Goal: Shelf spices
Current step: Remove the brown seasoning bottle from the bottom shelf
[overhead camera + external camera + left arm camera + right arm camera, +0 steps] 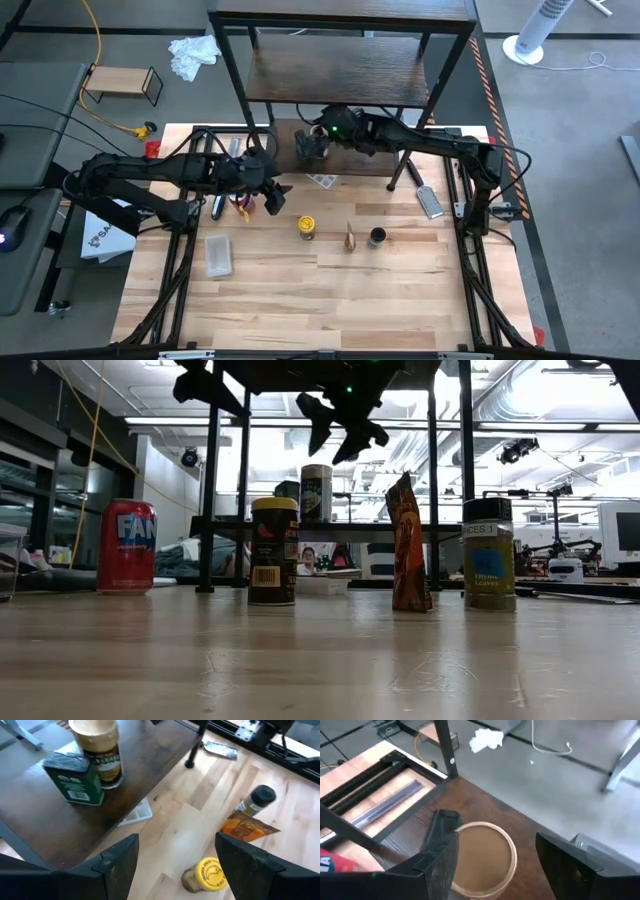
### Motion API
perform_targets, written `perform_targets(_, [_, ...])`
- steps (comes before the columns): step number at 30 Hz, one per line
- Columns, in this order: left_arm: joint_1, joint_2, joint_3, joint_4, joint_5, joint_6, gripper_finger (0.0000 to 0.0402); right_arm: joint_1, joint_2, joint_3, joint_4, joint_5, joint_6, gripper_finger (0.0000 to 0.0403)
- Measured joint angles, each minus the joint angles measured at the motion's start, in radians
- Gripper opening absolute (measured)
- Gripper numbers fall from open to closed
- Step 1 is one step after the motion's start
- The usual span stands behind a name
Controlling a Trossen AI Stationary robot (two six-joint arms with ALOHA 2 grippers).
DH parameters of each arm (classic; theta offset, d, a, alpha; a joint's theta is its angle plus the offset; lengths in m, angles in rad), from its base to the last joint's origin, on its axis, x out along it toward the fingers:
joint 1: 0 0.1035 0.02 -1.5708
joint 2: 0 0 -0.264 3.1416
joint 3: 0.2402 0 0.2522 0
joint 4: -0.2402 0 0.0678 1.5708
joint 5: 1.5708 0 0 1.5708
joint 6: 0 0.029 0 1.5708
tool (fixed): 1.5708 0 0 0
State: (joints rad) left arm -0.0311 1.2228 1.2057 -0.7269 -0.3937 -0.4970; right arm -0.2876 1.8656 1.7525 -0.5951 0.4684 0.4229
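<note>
Right hand [490, 865] hangs right over the tan-lidded jar [482, 857] on the shelf's [350, 70] bottom board, fingers apart, not gripping it, green box [75, 782] just beside it. Left hand [170, 865] is spread too, empty, above the tabletop [330, 300] near the yellow-lidded jar [306, 228]

Matt dark wood-grain shelf [60, 825] (thin black metal frame), pale smooth wooden table [330, 300]
</note>
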Motion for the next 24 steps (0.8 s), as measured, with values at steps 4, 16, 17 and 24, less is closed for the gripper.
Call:
perform_targets(4, [0.0,0.0,0.0,0.0,0.019,-0.015,0.0257,-0.015,0.0,-0.001,0.012,-0.058,0.038,0.026])
perform_targets(16, [0.0,0.0,0.0,0.0,0.032,-0.025,0.0257,-0.012,0.003,0.002,0.135,-0.103,-0.059,0.026])
perform_targets(17, [0.0,0.0,0.0,0.0,0.032,-0.025,0.0257,-0.011,0.002,0.002,0.142,-0.103,-0.061,0.026])
perform_targets(24, [0.0,0.0,0.0,-0.002,0.037,-0.025,0.0257,0.009,0.001,0.002,0.156,-0.234,-0.196,0.0266])
